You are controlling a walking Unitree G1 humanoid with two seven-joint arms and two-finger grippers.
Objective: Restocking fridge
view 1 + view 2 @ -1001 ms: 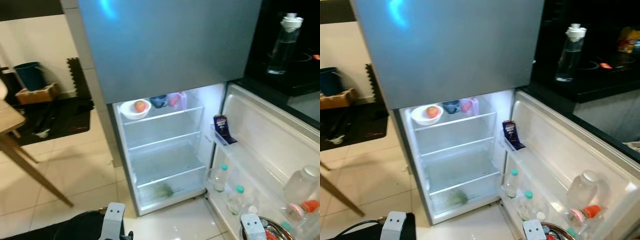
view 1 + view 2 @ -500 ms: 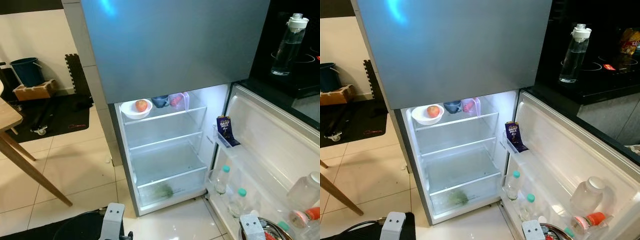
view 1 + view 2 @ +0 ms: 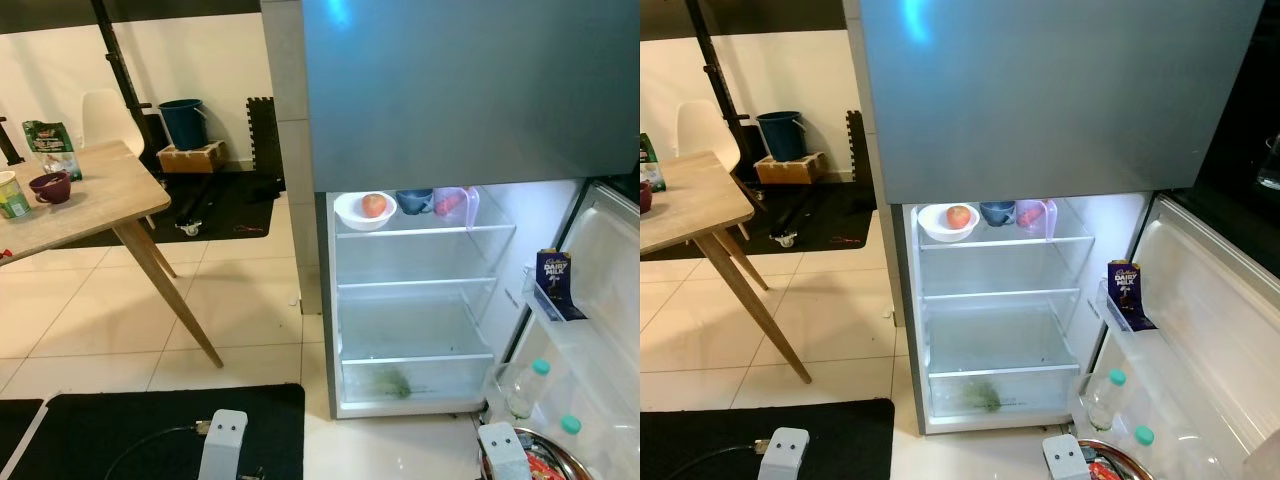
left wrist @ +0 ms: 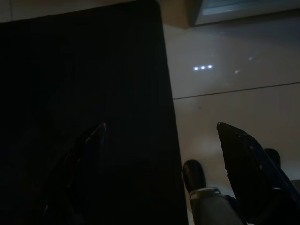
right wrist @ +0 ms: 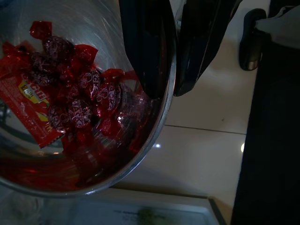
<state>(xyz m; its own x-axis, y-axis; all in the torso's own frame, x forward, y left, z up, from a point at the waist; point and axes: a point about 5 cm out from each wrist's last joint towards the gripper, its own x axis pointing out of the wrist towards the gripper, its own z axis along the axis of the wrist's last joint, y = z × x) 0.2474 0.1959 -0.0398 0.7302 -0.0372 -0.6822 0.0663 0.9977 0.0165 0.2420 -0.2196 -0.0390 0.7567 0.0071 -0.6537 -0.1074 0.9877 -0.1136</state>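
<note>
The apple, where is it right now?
The apple sits in a white bowl on the fridge's top shelf, at its left end, beside a blue cup.

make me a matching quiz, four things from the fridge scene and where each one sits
Things:
1. white bowl with a red apple
2. purple chocolate bar
3. round steel bowl of red-wrapped sweets
4. dark maroon cup

Places:
A. wooden table
B. top fridge shelf
C. gripped at its rim by the right hand
D. upper door rack

Pairs: 1-B, 2-D, 3-C, 4-A
</note>
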